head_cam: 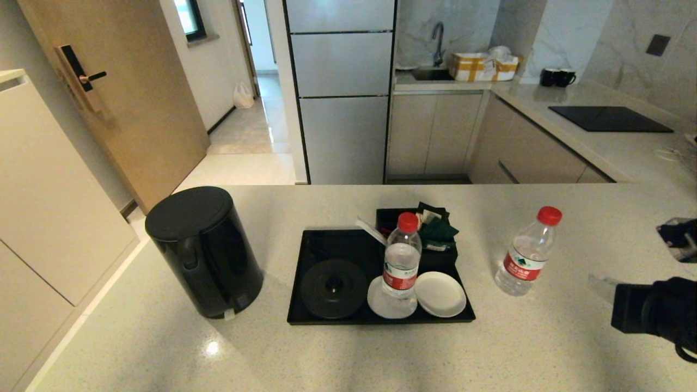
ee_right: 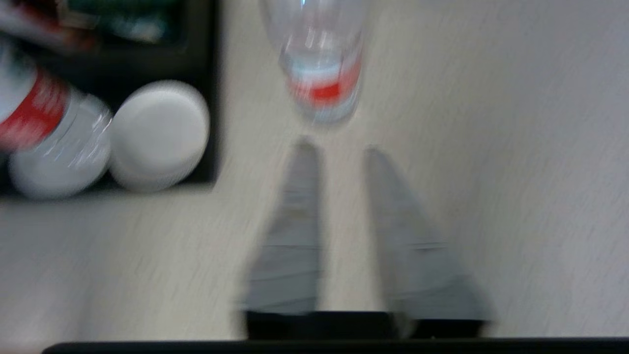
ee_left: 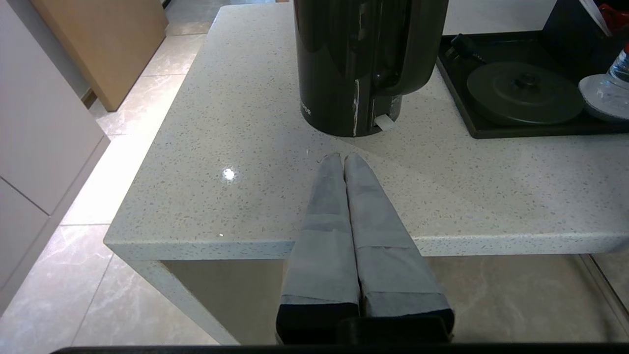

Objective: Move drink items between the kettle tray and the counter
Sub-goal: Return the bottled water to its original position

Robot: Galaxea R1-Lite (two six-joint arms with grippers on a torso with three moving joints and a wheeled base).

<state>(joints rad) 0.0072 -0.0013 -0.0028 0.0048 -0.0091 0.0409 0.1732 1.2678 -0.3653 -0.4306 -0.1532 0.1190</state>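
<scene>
The tall black kettle [head_cam: 204, 250] stands on the beige counter [head_cam: 544, 348], just left of the black kettle tray [head_cam: 303, 272], whose round base disc [head_cam: 333, 287] is bare. One red-capped water bottle [head_cam: 401, 256] stands on a saucer in the tray. A second bottle [head_cam: 527, 253] stands on the counter to the tray's right. My right gripper [head_cam: 603, 287] hovers open just right of that bottle; in the right wrist view the bottle [ee_right: 322, 73] lies a little beyond the open fingers [ee_right: 302, 206]. My left gripper [ee_left: 342, 157] is shut and empty over the counter's near edge, short of the kettle [ee_left: 363, 64].
A black sachet box [head_cam: 430, 228] sits at the tray's back right, and a white saucer [head_cam: 440, 294] at its front right. The counter ends close to the left of the kettle. Behind, a second counter carries a cooktop [head_cam: 610, 118] and black mugs [head_cam: 556, 77].
</scene>
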